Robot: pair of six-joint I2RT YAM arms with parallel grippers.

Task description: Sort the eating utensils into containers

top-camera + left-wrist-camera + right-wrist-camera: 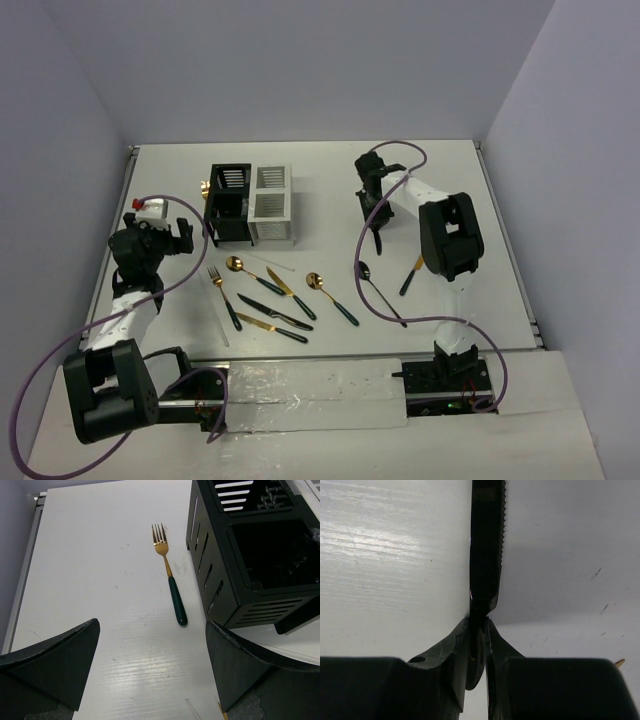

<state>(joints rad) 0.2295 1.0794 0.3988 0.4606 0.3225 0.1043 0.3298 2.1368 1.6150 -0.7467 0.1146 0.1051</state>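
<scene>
Standing on the desk (330, 170), the joined black and white containers (250, 205) are between my two arms, my left pincer (150, 680) spread wide near a gold fork (169, 580) while my right pincer (477, 630) pinches a black serrated knife (487, 545).

Both arms (448, 235) black with white link sections, purple cables (366, 235) looped along them; left wrist (150, 207) has a red-and-white tag.

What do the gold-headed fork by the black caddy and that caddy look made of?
Gold-headed fork with dark green handle: probably gold-finished metal, shiny head; the glossy handle may be enamel or plastic. Black slotted square caddy: thin flat walls with cut slots, matte black, likely painted sheet metal or plastic.
</scene>
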